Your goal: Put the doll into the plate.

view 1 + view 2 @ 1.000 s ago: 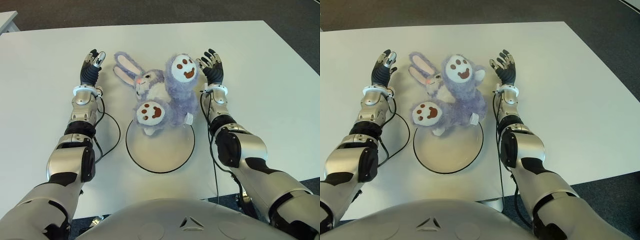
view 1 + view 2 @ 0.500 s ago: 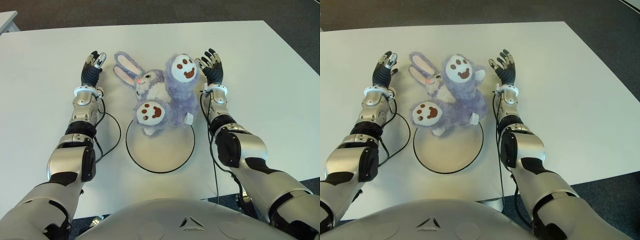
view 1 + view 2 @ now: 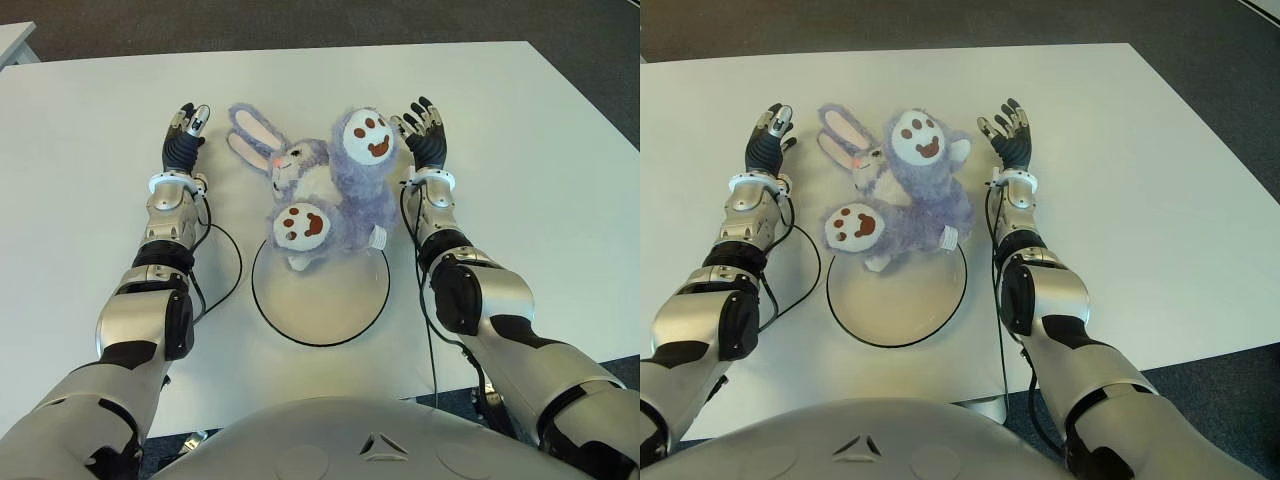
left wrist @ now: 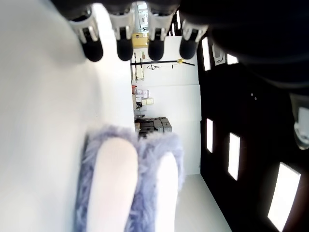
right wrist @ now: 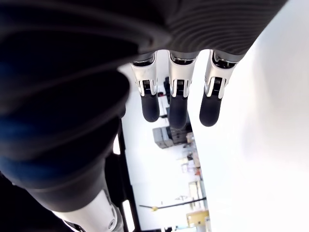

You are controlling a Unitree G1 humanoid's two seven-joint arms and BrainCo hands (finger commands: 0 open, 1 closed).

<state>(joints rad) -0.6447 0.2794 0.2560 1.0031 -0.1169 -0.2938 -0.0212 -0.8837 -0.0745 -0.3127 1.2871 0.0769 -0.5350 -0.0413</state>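
A fluffy purple rabbit doll [image 3: 335, 190] with long pink-lined ears lies on the white table, its lower paw overlapping the far rim of the round white plate [image 3: 320, 295] with a black edge. My left hand [image 3: 186, 135] is to the doll's left, fingers extended and holding nothing; the doll's ears [image 4: 130, 183] show in the left wrist view. My right hand [image 3: 425, 130] is just right of the doll's upper paw, fingers [image 5: 176, 96] straight, holding nothing. Neither hand touches the doll.
The white table [image 3: 540, 150] spreads wide around both hands, with dark floor beyond its edges. Black cables [image 3: 225, 265] loop beside my left forearm near the plate.
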